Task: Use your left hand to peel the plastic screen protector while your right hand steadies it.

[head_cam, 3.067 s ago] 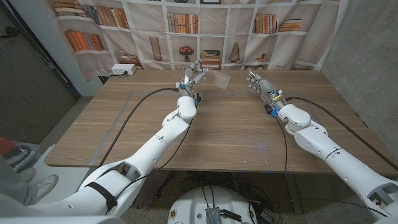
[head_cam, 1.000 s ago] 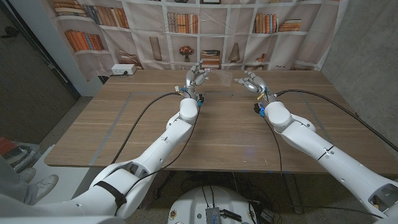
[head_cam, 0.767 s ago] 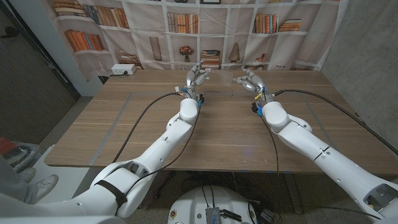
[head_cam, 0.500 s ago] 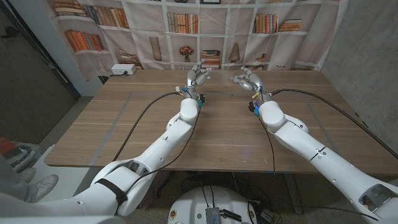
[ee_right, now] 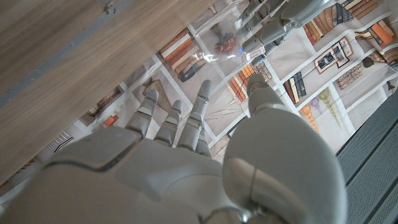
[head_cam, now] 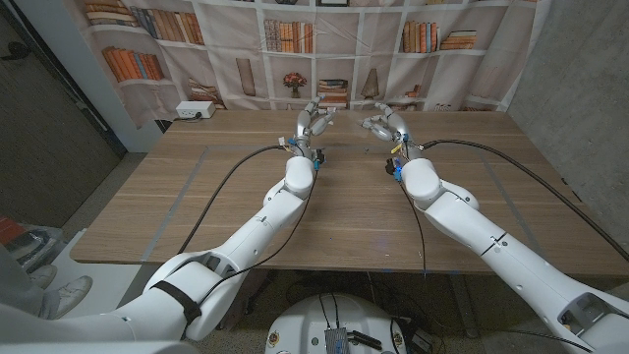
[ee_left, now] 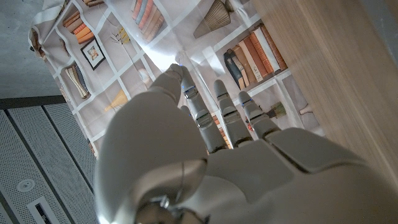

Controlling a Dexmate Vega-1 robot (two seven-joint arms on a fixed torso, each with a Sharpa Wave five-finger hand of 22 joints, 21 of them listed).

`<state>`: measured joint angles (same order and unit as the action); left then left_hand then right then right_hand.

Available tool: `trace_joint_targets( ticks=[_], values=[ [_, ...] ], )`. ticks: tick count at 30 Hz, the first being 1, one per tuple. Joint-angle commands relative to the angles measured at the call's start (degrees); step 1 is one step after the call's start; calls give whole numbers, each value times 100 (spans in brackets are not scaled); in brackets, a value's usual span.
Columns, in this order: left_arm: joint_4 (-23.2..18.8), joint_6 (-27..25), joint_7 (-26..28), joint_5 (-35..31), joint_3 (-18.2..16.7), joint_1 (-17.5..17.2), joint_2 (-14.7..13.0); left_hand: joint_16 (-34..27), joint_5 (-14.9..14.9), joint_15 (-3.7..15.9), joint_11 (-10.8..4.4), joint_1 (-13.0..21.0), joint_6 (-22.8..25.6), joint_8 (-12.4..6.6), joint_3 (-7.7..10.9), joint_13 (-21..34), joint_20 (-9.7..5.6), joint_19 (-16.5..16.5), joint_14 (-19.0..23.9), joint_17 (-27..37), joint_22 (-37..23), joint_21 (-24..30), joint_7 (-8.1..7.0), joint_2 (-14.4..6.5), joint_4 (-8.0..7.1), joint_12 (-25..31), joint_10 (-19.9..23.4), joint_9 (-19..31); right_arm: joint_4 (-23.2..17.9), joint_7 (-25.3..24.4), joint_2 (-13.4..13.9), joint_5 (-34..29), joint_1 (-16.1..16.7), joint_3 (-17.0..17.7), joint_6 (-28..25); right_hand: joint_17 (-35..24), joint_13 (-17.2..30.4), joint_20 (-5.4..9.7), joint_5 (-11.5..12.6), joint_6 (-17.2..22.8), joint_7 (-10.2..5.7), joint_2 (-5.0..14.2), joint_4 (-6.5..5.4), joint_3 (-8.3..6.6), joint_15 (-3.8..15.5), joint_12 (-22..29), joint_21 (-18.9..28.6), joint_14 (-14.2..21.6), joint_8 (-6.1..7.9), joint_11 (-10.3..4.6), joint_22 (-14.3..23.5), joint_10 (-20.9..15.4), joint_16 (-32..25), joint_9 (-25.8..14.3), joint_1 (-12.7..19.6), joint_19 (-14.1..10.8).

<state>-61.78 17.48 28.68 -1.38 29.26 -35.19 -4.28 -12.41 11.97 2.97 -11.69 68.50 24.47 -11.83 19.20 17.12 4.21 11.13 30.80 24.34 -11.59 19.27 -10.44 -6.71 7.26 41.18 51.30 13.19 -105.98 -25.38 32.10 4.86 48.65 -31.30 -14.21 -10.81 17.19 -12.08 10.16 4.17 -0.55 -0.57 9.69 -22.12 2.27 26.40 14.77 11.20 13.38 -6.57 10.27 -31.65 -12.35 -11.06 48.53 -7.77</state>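
Clear plastic screen protector is barely made out against the printed bookshelf backdrop; its edges can't be traced. Left hand fingertips are too small in the head view for the grip on the film to be confirmed. Right hand is still open and not yet on the film.
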Motion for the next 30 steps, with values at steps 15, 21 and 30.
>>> trace_joint_targets(
  ticks=[15,21,30],
  values=[
    [14,-175,289,-472,345,154,-119,34,21,1005,-21,6,93,-56,-38,-8,13,-37,68,24,-21,-11,-16,-27,4,67,13,4,-208,-352,-208,-213,-32,-68,-674,-76,342,279,-6,420,-224,152,-136,121,396,587,-92,514,24,-231,29,-613,-116,-28,118,-189],
    [50,-107,333,-454,320,169,-114,39,22,1009,-17,10,114,-63,-37,-26,11,-37,73,28,-22,-12,-30,-24,10,78,11,3,-283,-374,-173,-216,1,-39,-788,-91,485,316,17,499,-258,248,-58,95,510,778,-104,666,10,-340,30,-727,-151,-30,332,-266],
    [-181,-274,274,-459,325,74,-200,41,23,1009,-18,7,105,-55,-40,-44,7,-36,82,35,-22,-13,-29,-24,10,92,7,2,-329,-354,-158,-175,12,-29,-896,-164,787,372,57,677,-336,387,55,29,652,1165,-106,918,0,-480,38,-937,-239,-37,872,-441]
  ],
)
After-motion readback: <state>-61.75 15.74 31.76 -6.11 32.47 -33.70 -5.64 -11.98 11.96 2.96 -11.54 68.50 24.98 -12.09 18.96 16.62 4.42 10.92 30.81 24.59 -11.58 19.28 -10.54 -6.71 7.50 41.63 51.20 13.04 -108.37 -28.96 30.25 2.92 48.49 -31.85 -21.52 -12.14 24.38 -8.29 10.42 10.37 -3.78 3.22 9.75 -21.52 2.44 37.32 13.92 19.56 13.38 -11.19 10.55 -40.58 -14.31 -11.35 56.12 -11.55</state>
